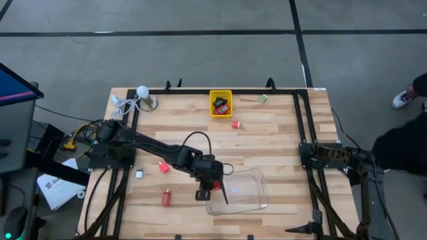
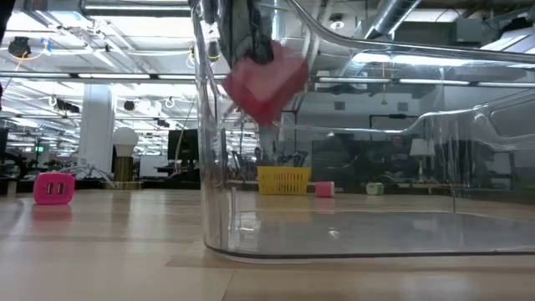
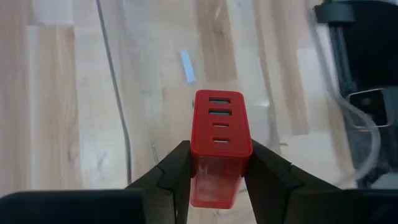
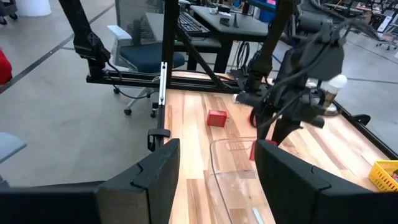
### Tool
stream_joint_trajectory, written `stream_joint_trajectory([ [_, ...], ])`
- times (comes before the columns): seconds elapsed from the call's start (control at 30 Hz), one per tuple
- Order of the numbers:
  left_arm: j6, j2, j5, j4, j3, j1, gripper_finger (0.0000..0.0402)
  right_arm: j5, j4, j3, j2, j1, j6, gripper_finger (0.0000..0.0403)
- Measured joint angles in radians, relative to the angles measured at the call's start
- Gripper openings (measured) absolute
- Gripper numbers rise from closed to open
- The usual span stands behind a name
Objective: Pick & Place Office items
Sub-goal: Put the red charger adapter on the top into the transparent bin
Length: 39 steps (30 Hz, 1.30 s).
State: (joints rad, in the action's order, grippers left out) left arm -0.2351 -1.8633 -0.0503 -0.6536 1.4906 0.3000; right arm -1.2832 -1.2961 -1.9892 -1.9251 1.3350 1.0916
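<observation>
Over tray left rim | left gripper clamping red block | risking rim strike, block bouncing out | right gripper gaping empty, waiting right

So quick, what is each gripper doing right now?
Left gripper: shut on a red block, over the clear tray.
Right gripper: open, empty, at the table's right edge.

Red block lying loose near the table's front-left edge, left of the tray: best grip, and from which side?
Judging from the high view, the red block lies flat with clear wood all around it. Come straight down and pinch its two long sides across the narrow width. The left gripper is nearest but currently holds a red charger block over the clear tray.
</observation>
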Motion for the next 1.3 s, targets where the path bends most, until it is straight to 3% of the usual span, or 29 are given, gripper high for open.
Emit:
stream_joint_trajectory([
  [0.27, -0.016, 0.089, 0.045, 0.003, -0.098, -0.006, 0.011, 0.0, 0.002, 0.0, 0.0, 0.0, 0.0, 0.0201],
  [0.63, 0.021, 0.206, 0.054, 0.193, -0.315, -0.089, 0.011, 0.0, -0.005, 0.0, 0.0, -0.008, -0.001, 0.0201],
  [1.0, 0.055, 0.27, -0.034, 0.333, -0.335, -0.089, 0.011, 0.001, -0.009, 0.0, 0.0, -0.021, -0.003, 0.0201],
  [1.3, 0.033, 0.173, -0.036, 0.415, -0.336, -0.062, 0.011, 0.002, -0.009, 0.0, 0.0, -0.021, -0.003, 0.0201],
])
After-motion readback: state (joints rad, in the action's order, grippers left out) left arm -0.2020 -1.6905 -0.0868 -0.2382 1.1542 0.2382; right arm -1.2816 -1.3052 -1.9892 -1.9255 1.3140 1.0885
